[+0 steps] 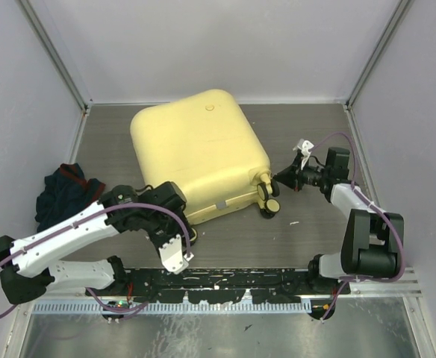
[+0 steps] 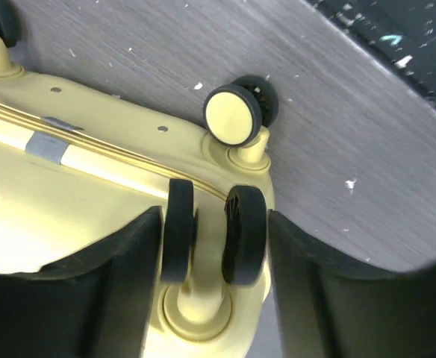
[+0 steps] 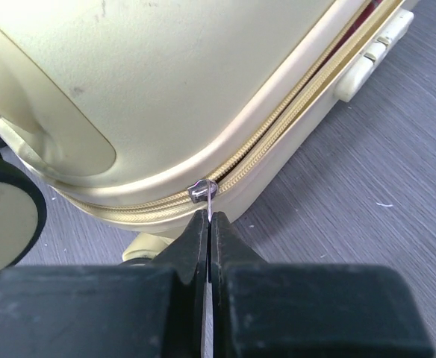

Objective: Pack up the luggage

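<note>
The right jaws are pressed together on the thin metal zipper pull (image 3: pixel 211 203), with no gap between their black fingers (image 3: pixel 192 246). Just ahead of the tips sits the slider (image 3: pixel 201 189), on the zipper that runs round a rounded corner of the luggage (image 1: pixel 195 149). Farther from the tips along that zipper, the seam stands slightly apart and a dark red strip shows inside. To one side of these jaws is a black wheel (image 3: pixel 5 212) with a pale hub.

The left jaws stand about half apart, opening round a twin black wheel (image 2: pixel 212 227) at another corner of the luggage, one finger beside each outer face. Just beyond the tips a second wheel (image 2: pixel 237 112) stands on its yellow stem, turned sideways and resting on the table (image 1: pixel 315 231).

The luggage lies flat on the table between the two sets of jaws, yellow shell up, with its wheeled edge toward the arms. Outside the left jaws, past the left arm, a heap of dark blue cloth with red trim (image 1: pixel 65 194) lies on the table, apart from the luggage.
</note>
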